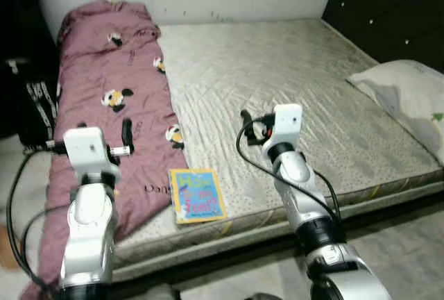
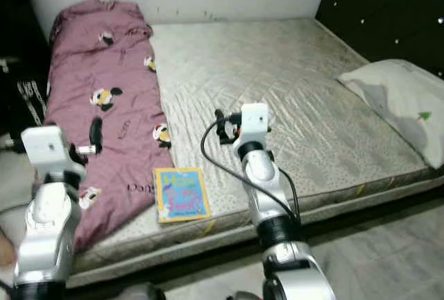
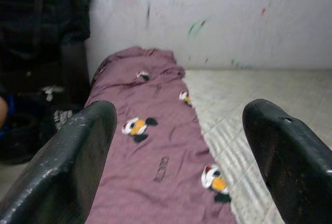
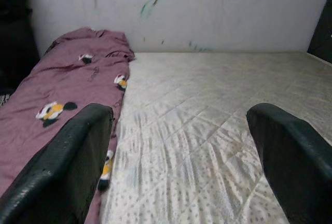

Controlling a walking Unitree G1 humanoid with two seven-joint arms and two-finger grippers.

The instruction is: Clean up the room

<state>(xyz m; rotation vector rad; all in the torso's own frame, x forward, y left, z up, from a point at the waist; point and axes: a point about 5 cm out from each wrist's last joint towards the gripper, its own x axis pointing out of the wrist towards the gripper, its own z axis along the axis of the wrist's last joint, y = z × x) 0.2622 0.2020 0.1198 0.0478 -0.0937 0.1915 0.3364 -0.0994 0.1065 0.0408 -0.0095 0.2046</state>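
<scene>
Bare mattress (image 1: 277, 71) w/ purple blanket (image 1: 111, 85) bunched along left side. Book (image 1: 198, 194) lies flat at near edge, just right of blanket. Pillow (image 1: 409, 98) far right. Left gripper (image 1: 127, 135) over blanket, fingers wide apart, holding nothing. Right gripper (image 1: 247, 125) over mid mattress, also wide, empty.

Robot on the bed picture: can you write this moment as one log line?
left gripper: open, over purple blanket | right gripper: open, over bare mattress | book: flat near mattress edge | pillow: right side
</scene>
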